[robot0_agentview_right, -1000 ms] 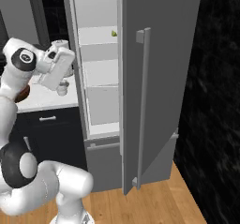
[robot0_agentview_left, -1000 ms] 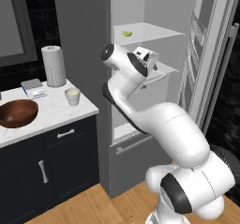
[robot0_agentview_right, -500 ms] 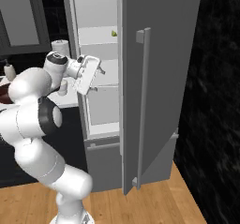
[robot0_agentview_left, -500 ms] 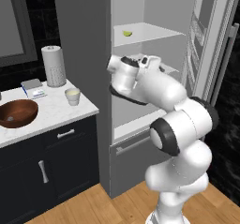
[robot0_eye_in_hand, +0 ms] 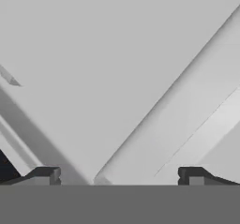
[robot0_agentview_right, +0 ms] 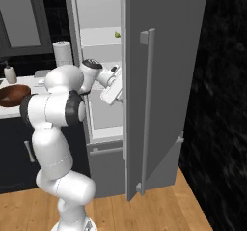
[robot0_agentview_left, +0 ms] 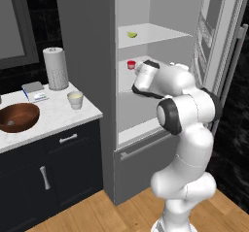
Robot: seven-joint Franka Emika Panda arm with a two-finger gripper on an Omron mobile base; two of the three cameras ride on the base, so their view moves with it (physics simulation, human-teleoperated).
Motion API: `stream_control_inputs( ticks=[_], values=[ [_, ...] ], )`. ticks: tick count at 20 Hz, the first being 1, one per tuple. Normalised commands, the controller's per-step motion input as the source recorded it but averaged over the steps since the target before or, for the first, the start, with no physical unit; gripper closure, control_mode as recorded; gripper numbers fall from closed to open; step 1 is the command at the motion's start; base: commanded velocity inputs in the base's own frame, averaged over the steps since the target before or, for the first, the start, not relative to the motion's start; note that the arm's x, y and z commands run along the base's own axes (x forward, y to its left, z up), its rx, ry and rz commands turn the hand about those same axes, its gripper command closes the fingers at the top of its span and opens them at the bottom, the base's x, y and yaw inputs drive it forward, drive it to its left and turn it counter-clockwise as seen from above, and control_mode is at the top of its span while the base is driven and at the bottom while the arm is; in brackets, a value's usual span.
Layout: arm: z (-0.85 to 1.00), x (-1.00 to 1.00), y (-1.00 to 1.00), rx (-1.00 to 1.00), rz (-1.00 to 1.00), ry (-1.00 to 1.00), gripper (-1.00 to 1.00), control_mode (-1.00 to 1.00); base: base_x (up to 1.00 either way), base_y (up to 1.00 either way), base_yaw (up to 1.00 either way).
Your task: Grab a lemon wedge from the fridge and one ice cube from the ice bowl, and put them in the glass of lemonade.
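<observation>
- The surface [robot0_agentview_left: 48, 117] is a pale marbled top over dark cabinets with bar handles, standing to the left of the fridge [robot0_agentview_left: 87, 41]; the floor is warm wood planks and the walls are black and speckled.
- The fridge is tall, plain and grey, and its door [robot0_agentview_right: 164, 80] stands swung open, showing a white shelved interior; a long vertical bar handle [robot0_agentview_right: 146, 109] runs down the door's outer face.
- The lemon wedge [robot0_agentview_left: 132, 34] lies on the upper shelf, a tiny yellow-green sliver; in the right base view it shows at the door's edge [robot0_agentview_right: 117, 33].
- A small red cup [robot0_agentview_left: 131, 64] stands on the shelf below, near the arm.
- The ice bowl [robot0_agentview_left: 17, 117] sits at the left end of the surface, wide, round, glossy reddish-brown.
- The glass of lemonade [robot0_agentview_left: 75, 99], small, off-white and tapered, stands near the surface's right end, well apart from the bowl.
- A white paper towel roll [robot0_agentview_left: 56, 68] stands upright at the back; a flat book-like item [robot0_agentview_left: 34, 91] lies beside it.
- A soap bottle [robot0_agentview_right: 8, 74] stands at the far left in the right base view.
- The white arm is folded, elbow high, its forearm reaching into the fridge at the middle shelf.
- The gripper [robot0_eye_in_hand: 119, 176] points at smooth white interior panels; its jaws stand wide apart with nothing between them.
</observation>
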Motion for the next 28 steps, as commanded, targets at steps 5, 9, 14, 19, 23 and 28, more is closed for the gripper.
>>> stream_control_inputs(
  ticks=[5,9,14,19,23,28],
  values=[
    [-0.04,-0.58,-1.00,0.03,-0.19,0.04,-1.00,-1.00,0.00,0.00,0.00],
    [0.09,-0.79,-1.00,0.01,-0.04,0.00,-1.00,-1.00,0.00,0.00,0.00],
    [0.26,-0.71,-1.00,0.00,0.00,0.00,-1.00,-1.00,0.00,0.00,0.00],
    [0.90,-0.46,-0.37,0.00,0.10,-0.03,-1.00,-1.00,0.00,0.00,0.00],
    [0.93,-0.47,0.07,-0.01,0.17,-0.06,-1.00,-1.00,0.00,0.00,0.00],
    [0.67,-0.23,0.91,0.02,0.10,-0.15,-1.00,-1.00,0.00,0.00,0.00]
  ],
)
